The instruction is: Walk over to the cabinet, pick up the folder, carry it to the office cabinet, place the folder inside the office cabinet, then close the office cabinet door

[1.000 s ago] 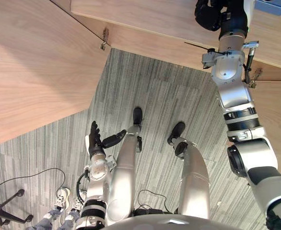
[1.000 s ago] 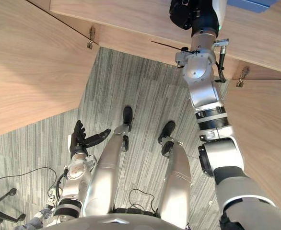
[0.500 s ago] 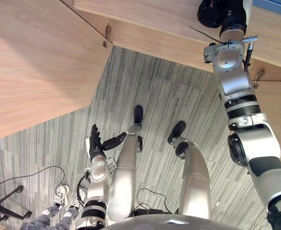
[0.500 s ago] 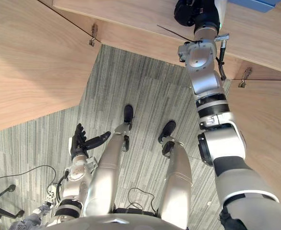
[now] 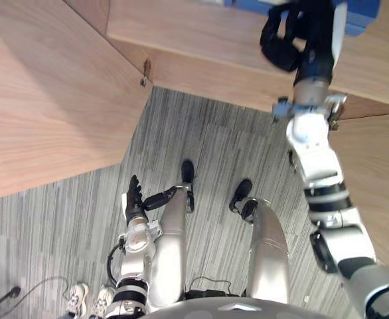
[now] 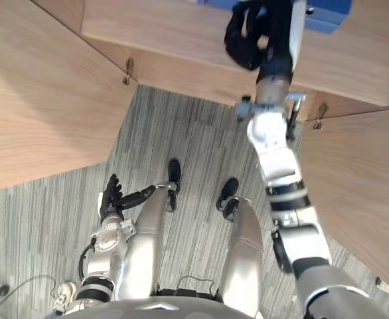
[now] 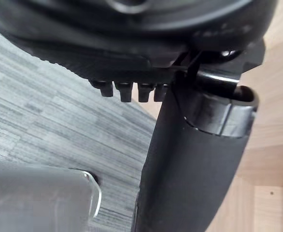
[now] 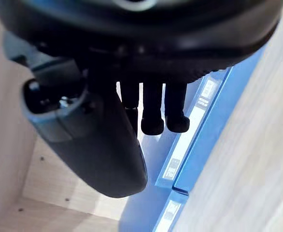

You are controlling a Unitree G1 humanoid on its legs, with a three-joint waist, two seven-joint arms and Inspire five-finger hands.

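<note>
Finds the blue folder (image 5: 362, 16) lying flat on the wooden shelf (image 5: 201, 30) of the cabinet. Holds the right hand (image 5: 282, 41) raised close before it, with fingers curled and thumb apart, grasping nothing. Hangs the left hand (image 5: 135, 199) low over the grey carpet (image 5: 214, 133), with fingers straight and released. Faces an open wooden door (image 5: 42, 100) on the left.

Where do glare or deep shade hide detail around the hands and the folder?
Right wrist view: the right hand is a near-black silhouette against the bright blue folder, a washed-out white patch past it. Left wrist view: the left hand is equally dark, one glint on it. Left eye view: the cabinet door is softly lit, without glare.
</note>
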